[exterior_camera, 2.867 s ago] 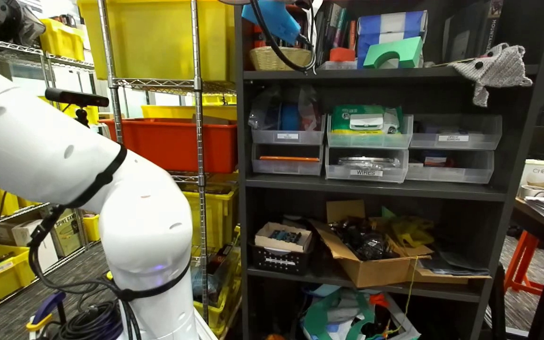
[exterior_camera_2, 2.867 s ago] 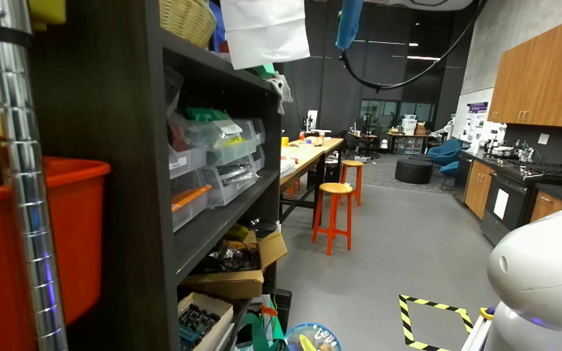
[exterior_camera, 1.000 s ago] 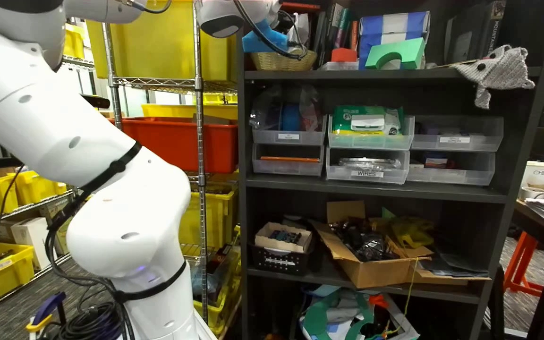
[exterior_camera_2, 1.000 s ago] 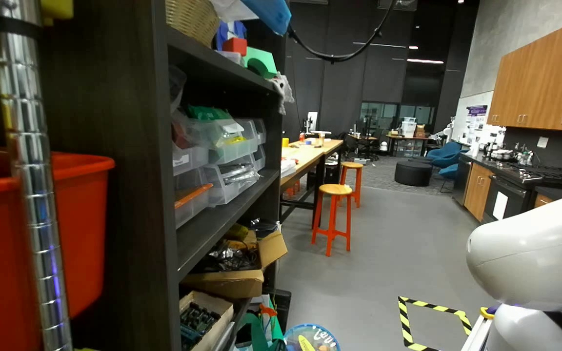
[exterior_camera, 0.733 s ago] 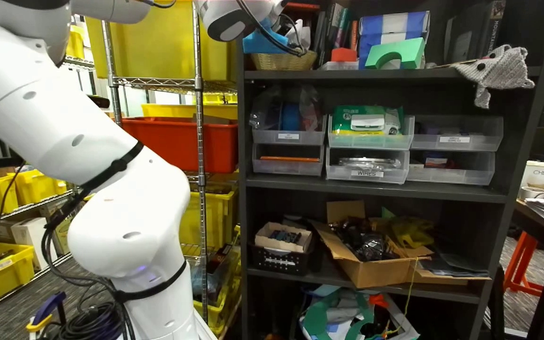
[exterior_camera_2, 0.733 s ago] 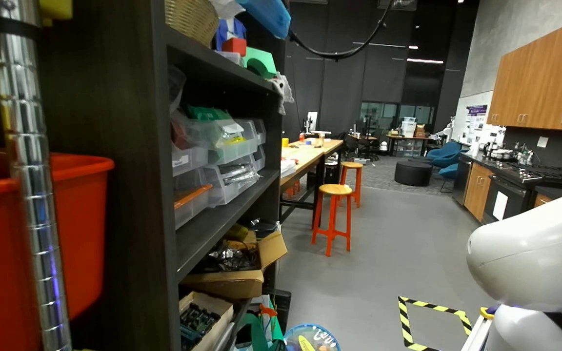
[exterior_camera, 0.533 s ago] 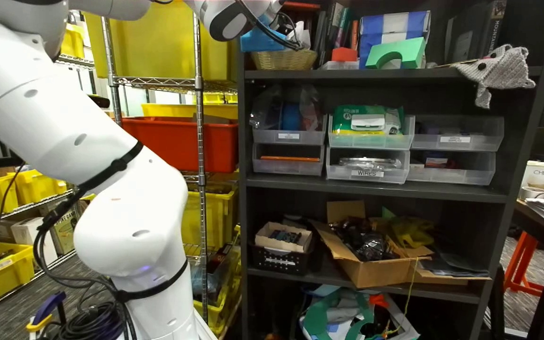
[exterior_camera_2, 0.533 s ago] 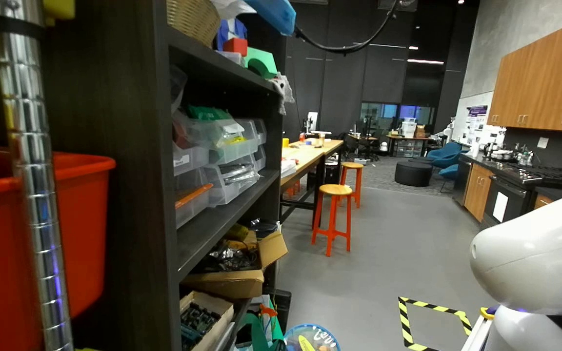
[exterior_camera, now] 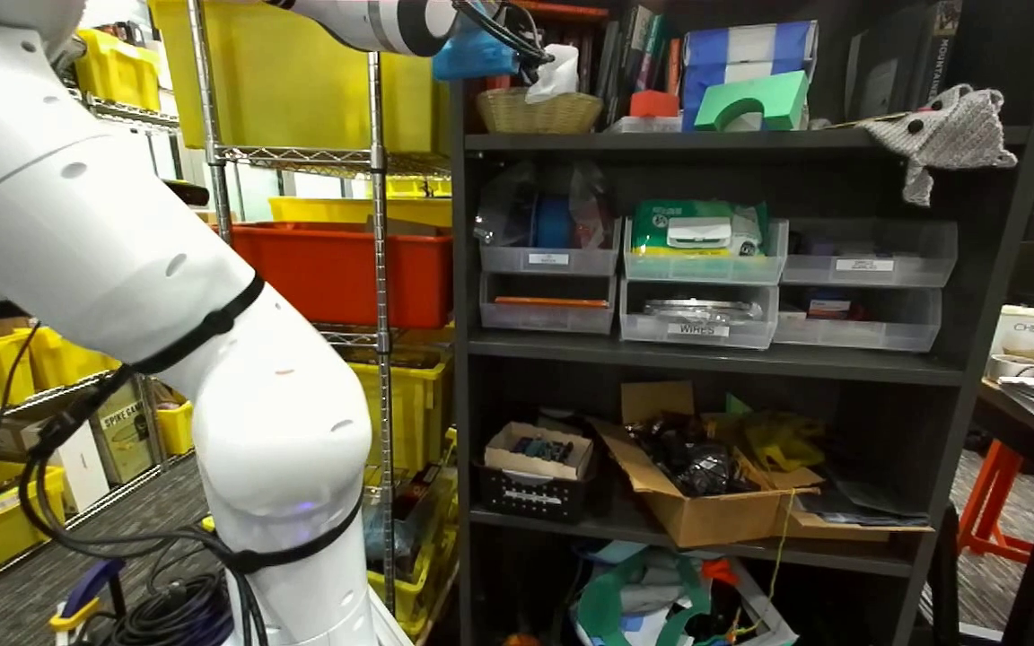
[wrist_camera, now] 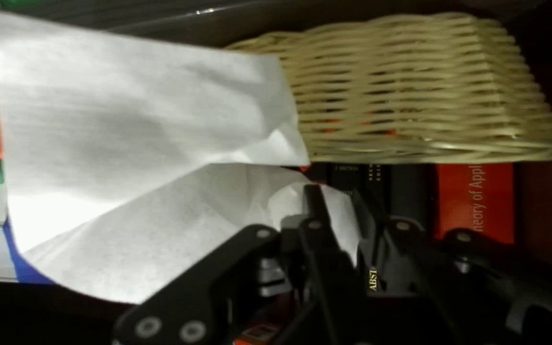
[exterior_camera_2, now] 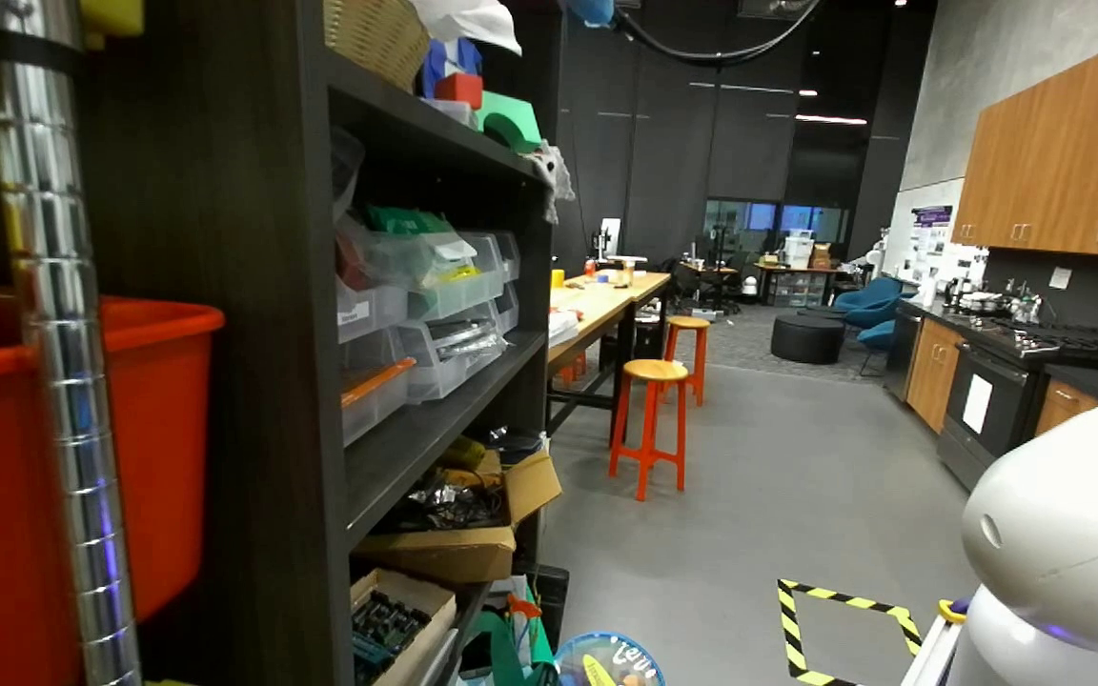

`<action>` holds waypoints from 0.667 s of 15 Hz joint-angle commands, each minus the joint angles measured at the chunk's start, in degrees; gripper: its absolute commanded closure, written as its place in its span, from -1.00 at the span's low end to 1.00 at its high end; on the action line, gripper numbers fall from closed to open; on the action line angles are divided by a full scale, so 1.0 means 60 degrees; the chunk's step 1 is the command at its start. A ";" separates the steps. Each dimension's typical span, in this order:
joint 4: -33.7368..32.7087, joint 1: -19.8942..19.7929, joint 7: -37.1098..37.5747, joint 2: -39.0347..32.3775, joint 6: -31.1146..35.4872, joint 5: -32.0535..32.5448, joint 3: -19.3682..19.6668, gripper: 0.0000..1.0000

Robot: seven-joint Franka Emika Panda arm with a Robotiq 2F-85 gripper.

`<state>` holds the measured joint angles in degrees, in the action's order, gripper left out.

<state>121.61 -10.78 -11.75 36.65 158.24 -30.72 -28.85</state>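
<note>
White arm links, lower left in an exterior view, had swung rightward since half a second earlier; a red block and green arch sat upper centre. At the wrist view's left, a white sheet partly hid the wicker basket; I couldn't tell whether the gripper clenched that sheet.

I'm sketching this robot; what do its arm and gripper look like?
The arm is glossy white and rounded, dotted with small oval marks. Black straps circle it and dark cables run alongside. A blue piece sits near its far end. The gripper is black, with angular linkages and silvery round pins.
</note>
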 commanded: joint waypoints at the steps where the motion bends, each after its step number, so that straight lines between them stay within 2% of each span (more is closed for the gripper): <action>1: 0.0057 0.1299 0.1590 -0.0225 -0.0046 0.1980 0.1008 -0.06; 4: 0.0017 0.1868 0.2425 -0.0297 -0.0141 0.2943 0.1473 -0.47; 7: -0.0048 0.2165 0.2968 -0.0292 -0.0345 0.3472 0.1721 -0.87; 8: -0.0053 0.2241 0.3097 -0.0258 -0.0451 0.3588 0.1771 -0.98; 10: -0.0078 0.2366 0.3321 -0.0170 -0.0657 0.3761 0.1833 -1.00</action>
<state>122.12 1.37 5.41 35.30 156.83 -10.68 -19.40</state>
